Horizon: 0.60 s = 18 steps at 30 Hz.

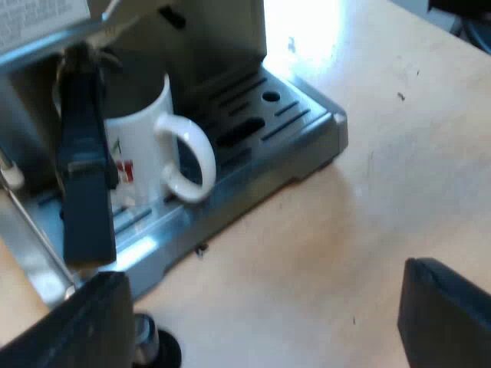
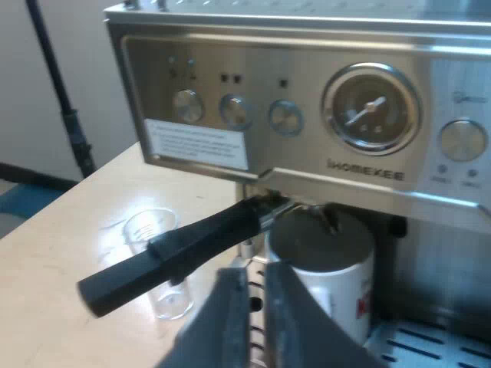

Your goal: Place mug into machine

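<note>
Mug (image 1: 142, 134), glossy white, cylindrical, loop-handled

Left hand (image 1: 257, 328) spread wide; right hand (image 2: 257, 318) fingers drawn together.

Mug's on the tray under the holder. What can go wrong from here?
1. The mug stands near the drip tray's front edge, so a nudge may tip it off.
2. The right pincer is well clear of the mug and the holder's handle. Returning carelessly, it may hit either.
3. The measuring glass stands on the table near that handle. A wide swing may knock it over.
</note>
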Available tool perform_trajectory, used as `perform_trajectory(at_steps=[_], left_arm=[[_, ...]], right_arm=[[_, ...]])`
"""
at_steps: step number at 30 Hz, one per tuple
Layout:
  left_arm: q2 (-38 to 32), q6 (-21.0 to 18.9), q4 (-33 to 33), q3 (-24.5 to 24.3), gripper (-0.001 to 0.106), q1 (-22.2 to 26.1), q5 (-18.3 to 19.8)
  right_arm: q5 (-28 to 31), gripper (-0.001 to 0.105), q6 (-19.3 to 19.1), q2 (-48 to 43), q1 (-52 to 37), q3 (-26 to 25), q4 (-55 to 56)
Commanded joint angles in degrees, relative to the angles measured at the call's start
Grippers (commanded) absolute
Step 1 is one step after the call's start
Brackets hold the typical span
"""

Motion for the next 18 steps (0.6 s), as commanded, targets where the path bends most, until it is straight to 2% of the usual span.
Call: perform_trajectory(at_steps=[1, 11, 18], left_arm=[[0.1, 0.5, -2.4, -1.4, 0.071, -0.1, 0.4], [0.1, 0.5, -8.5, -1.8, 0.071, -0.1, 0.4], [0.3, 0.5, -12.2, -1.8, 0.071, 0.3, -0.3]], right_arm=[[-1.9, 0.0, -1.1, -0.3, 0.0, -0.2, 0.0], [-5.9, 0.0, -1.6, 2.3, -4.0, -2.8, 0.0], [-12.2, 0.0, -2.4, 8.4, -8.3, -8.4, 0.0]])
